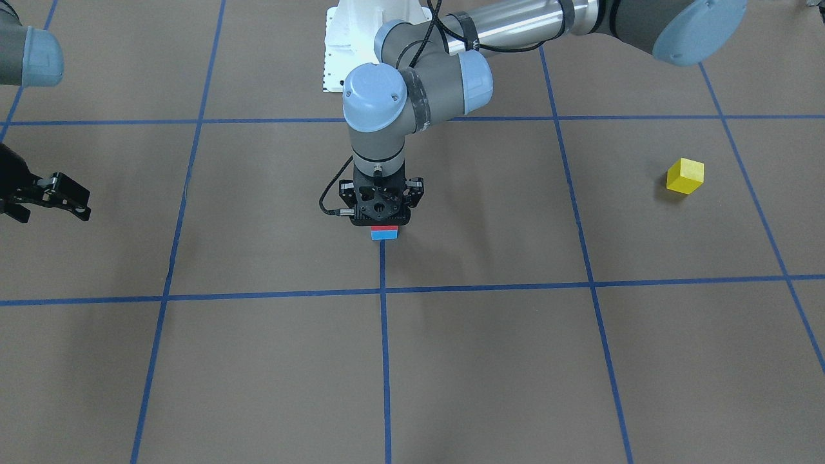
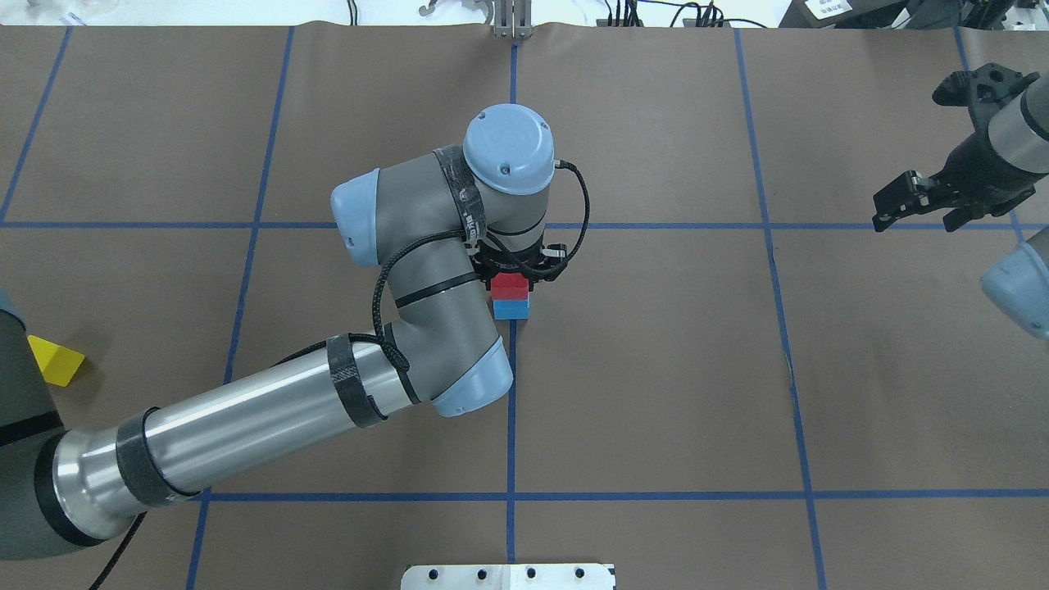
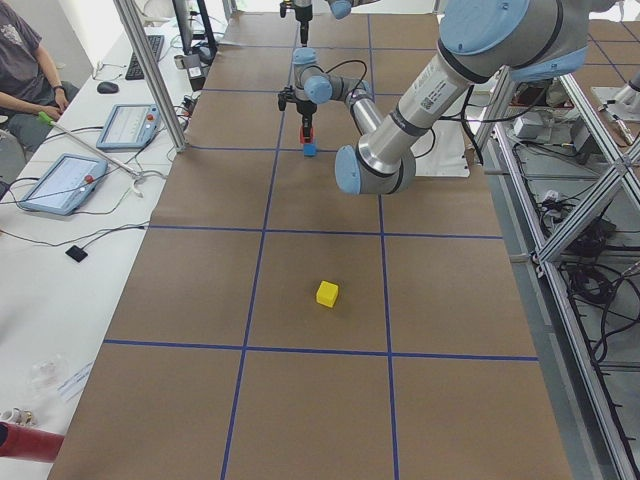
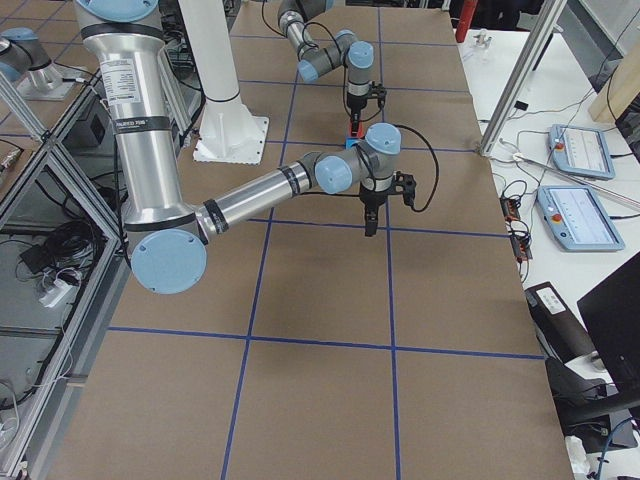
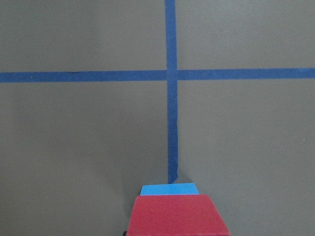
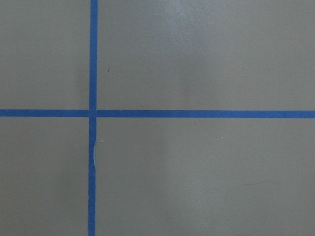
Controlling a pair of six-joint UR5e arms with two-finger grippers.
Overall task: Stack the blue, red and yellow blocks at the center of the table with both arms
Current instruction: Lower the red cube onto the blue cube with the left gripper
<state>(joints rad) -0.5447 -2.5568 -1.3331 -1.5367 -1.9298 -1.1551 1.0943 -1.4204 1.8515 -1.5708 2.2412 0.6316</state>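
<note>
A: Where do the blocks sit?

B: The red block (image 2: 509, 285) lies squarely on top of the blue block (image 2: 510, 309), and the pair stands on a blue tape line (image 1: 385, 361) near the middle of the table (image 1: 490, 361). The yellow block (image 1: 684, 176) rests alone on the robot's left side, well apart from the stack and a little skewed to the grid.

A: And the left gripper (image 1: 381, 207)?

B: It points straight down right over the red block, its black body covering the top. The fingers clamp the block. Its wrist camera shows only the red face up close, with a strip of blue beyond it.

A: The right gripper (image 2: 915, 223)?

B: It hangs far off at the robot's right edge of the table, jaws apart, with nothing between them.
</note>
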